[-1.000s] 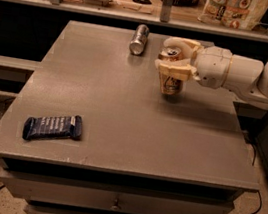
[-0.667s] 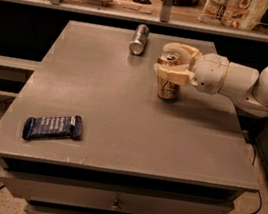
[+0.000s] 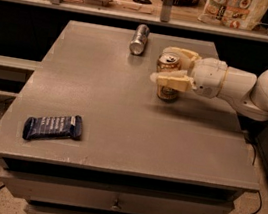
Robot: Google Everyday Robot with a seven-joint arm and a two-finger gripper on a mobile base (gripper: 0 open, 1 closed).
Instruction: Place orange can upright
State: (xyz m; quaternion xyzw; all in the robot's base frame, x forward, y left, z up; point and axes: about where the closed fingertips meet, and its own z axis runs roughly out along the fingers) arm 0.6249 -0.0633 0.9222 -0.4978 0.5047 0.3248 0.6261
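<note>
The orange can (image 3: pixel 169 64) stands upright on the grey table (image 3: pixel 124 107), right of the table's middle toward the back, its silver top with the pull tab facing up. My gripper (image 3: pixel 173 67) reaches in from the right and its cream fingers (image 3: pixel 171 80) sit on both sides of the can, opened wide around its body. The can's base rests on the table or just above it. The white arm (image 3: pixel 248 86) stretches off to the right edge of the view.
A plain silver-grey can (image 3: pixel 139 39) lies on its side at the back of the table, left of the gripper. A dark blue snack bar (image 3: pixel 52 126) lies near the front left corner. A shelf with bags and boxes (image 3: pixel 230 8) runs behind the table.
The gripper has moved down slightly and opened, letting go of the upright can.
</note>
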